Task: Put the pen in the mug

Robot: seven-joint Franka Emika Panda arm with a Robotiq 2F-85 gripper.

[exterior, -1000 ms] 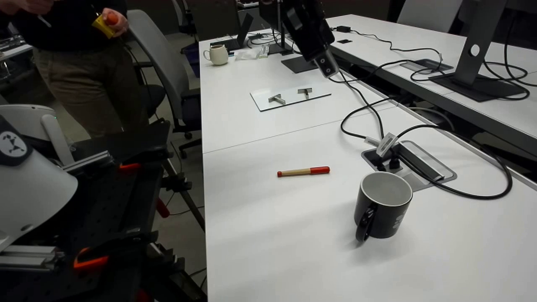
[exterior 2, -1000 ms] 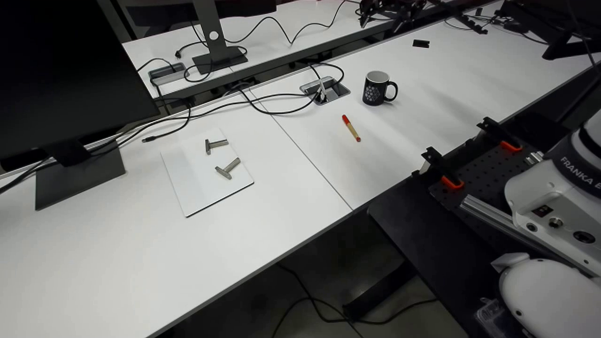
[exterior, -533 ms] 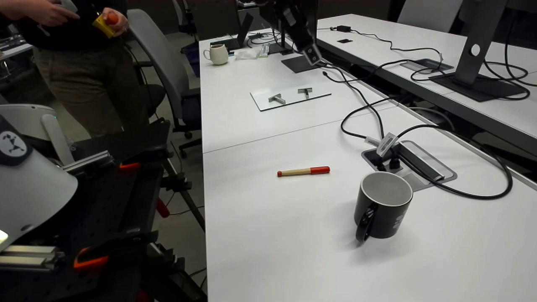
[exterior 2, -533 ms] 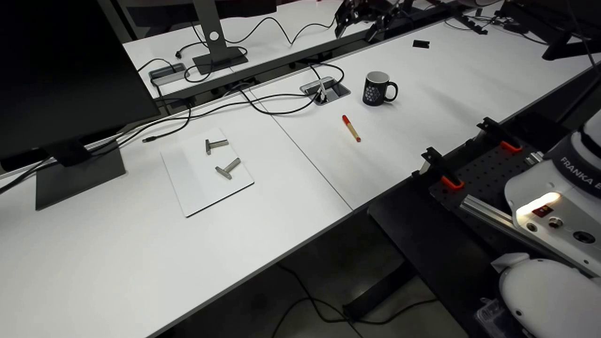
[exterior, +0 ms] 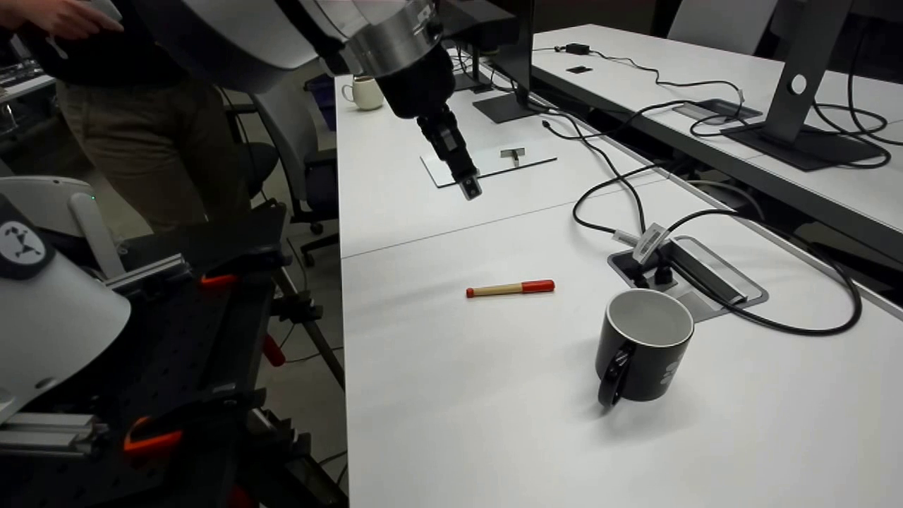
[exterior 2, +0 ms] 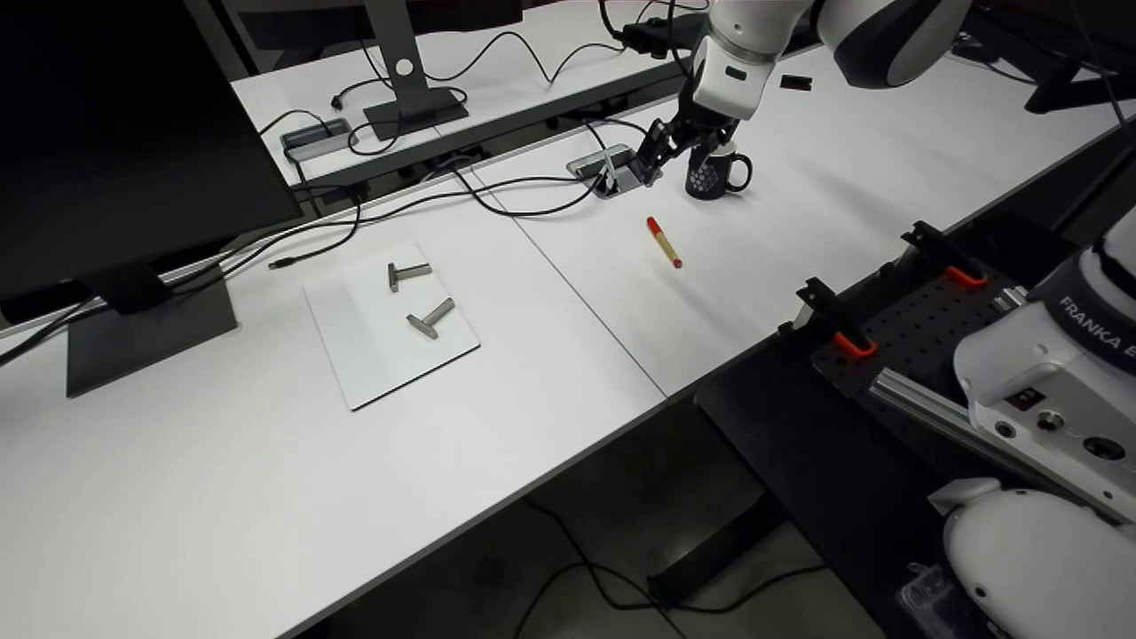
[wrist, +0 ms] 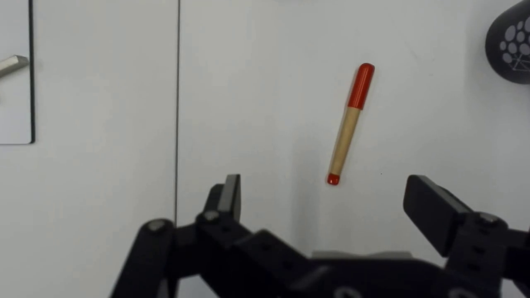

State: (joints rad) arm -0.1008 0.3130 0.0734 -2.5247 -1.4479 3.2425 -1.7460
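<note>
The pen (exterior: 502,289) lies flat on the white table, with a red cap, a pale wooden body and a small red end. It also shows in an exterior view (exterior 2: 666,244) and in the wrist view (wrist: 347,132). The black mug (exterior: 638,367) stands upright with a grey inside. In an exterior view the mug (exterior 2: 706,180) is partly covered by my gripper (exterior 2: 664,160). Only the mug's patterned side (wrist: 513,47) shows at the wrist view's right edge. In the wrist view my gripper (wrist: 323,194) is open and empty, above the table, with the pen's small end between and beyond the fingertips.
A table socket (exterior: 691,279) with black cables (exterior: 769,324) lies beside the mug. A white board (exterior 2: 382,346) with two metal T-shaped pieces lies further along the table. A monitor (exterior 2: 133,160) stands near it. A pale mug (exterior: 367,93) stands at the far end.
My arm has swung into both exterior views. The gripper has come down from high up to lower over the table, near the pen. The pen and mug have not moved.
</note>
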